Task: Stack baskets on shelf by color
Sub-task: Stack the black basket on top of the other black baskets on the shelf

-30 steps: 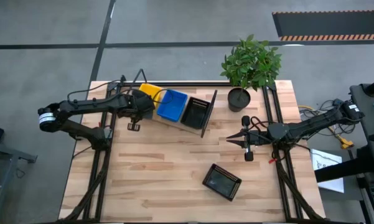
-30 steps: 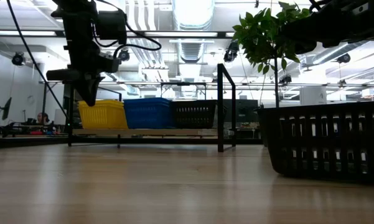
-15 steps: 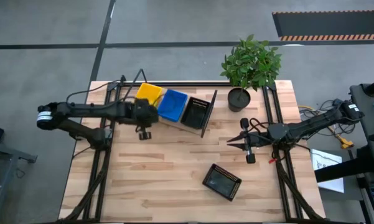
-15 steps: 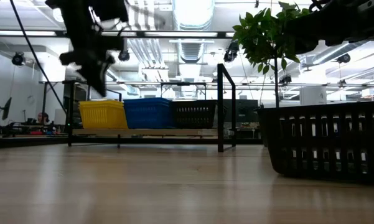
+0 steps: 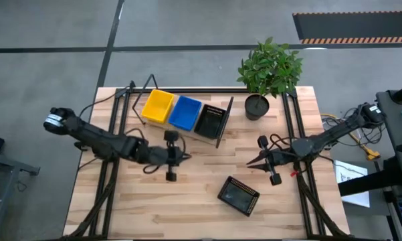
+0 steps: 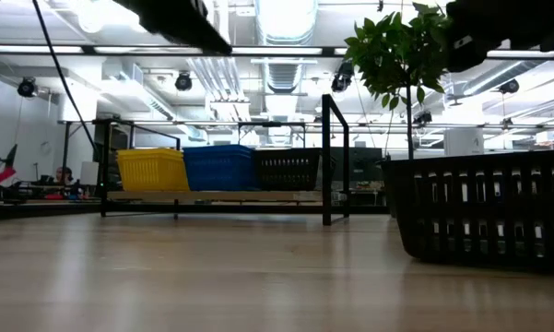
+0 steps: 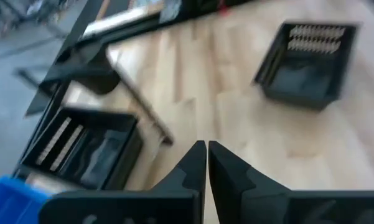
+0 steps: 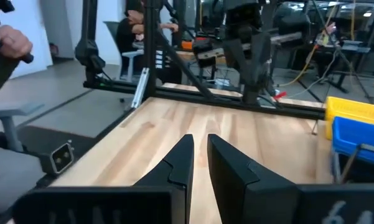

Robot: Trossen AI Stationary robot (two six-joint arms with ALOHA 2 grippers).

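Note:
On the shelf (image 5: 222, 122) at the far left of the table stand a yellow basket (image 5: 157, 106), a blue basket (image 5: 185, 113) and a black basket (image 5: 211, 121), side by side on its board (image 6: 212, 195). I cannot tell whether each is a stack. Another black basket (image 5: 239, 195) rests flat on the table near the near edge, and also shows in the left wrist view (image 7: 305, 59). My left gripper (image 5: 186, 158) hovers shut over the middle of the table, pointing right. My right gripper (image 5: 249, 163) is shut, right of centre, pointing left. Neither touches a basket.
A potted plant (image 5: 269, 67) in a black pot (image 5: 257, 106) stands at the far right, beside the shelf's end frame (image 6: 330, 157). Bare tabletop (image 5: 154, 201) lies between the grippers and along the near left. People (image 8: 135, 25) show in the room beyond.
My left gripper has left the yellow basket's end of the shelf and swung toward the near edge and the right, reaching the table's middle and turning to point right. My right gripper has drifted a little toward the near edge. The baskets have stayed put.

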